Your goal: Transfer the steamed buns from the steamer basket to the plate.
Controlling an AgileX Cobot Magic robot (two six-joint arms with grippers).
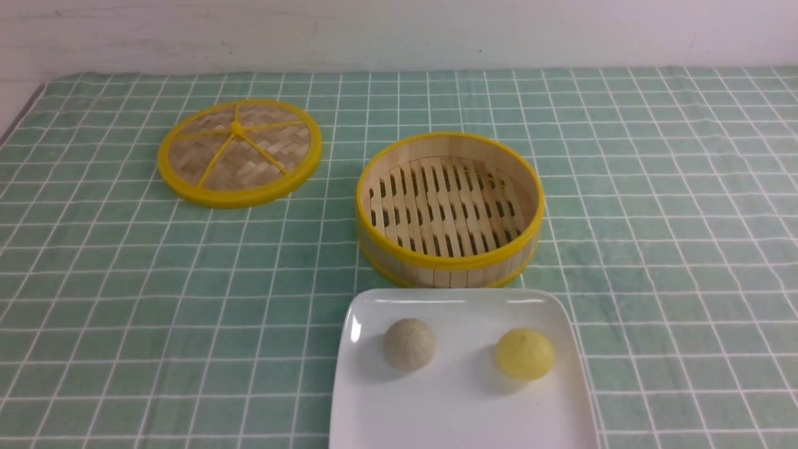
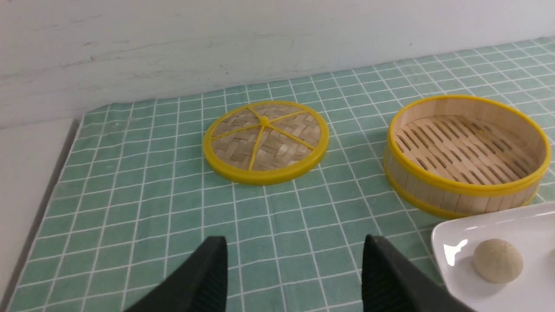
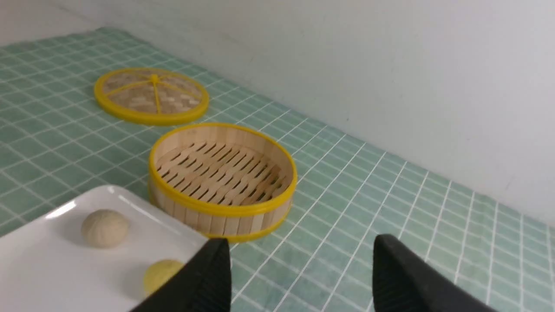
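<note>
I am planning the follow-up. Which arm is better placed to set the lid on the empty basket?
Probably the left. The lid lies on the robot's left of the steamer basket, and the left gripper is open, facing it.

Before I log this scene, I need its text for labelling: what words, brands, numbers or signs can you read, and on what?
None: no view shows any text.
The plate, basket, lid, grey bun, yellow bun, cloth and wall show no label, brand, number or sign.
</note>
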